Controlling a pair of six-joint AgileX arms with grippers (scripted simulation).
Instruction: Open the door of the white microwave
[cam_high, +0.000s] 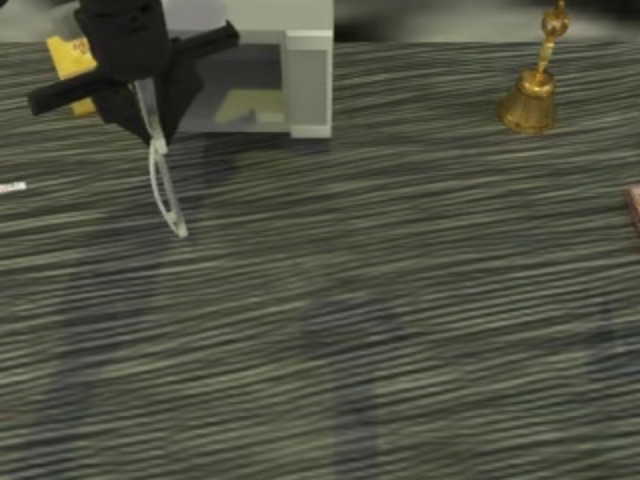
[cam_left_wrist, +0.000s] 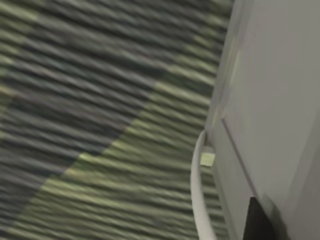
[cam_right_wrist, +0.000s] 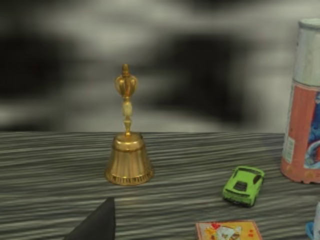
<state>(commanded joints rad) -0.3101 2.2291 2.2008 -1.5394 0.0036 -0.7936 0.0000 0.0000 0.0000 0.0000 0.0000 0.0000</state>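
The white microwave (cam_high: 310, 80) stands at the back left of the table, its cavity (cam_high: 240, 100) exposed. Its door (cam_high: 165, 190) is swung out toward the front and shows edge-on as a thin translucent strip. My left gripper (cam_high: 145, 115) hangs over the door's upper end, its fingers apart. In the left wrist view the pale door panel (cam_left_wrist: 270, 100) fills one side, the curved handle strip (cam_left_wrist: 196, 195) runs beside it, and one dark fingertip (cam_left_wrist: 257, 222) lies against the panel. My right arm is out of the top view; one dark fingertip (cam_right_wrist: 102, 220) shows in its wrist view, holding nothing.
A yellow cube (cam_high: 72, 55) sits behind my left arm, left of the microwave. A golden bell (cam_high: 530, 100) stands at the back right. Near the bell (cam_right_wrist: 128, 160) are a green toy car (cam_right_wrist: 243, 185), a tall can (cam_right_wrist: 302, 125) and a playing card (cam_right_wrist: 227, 231).
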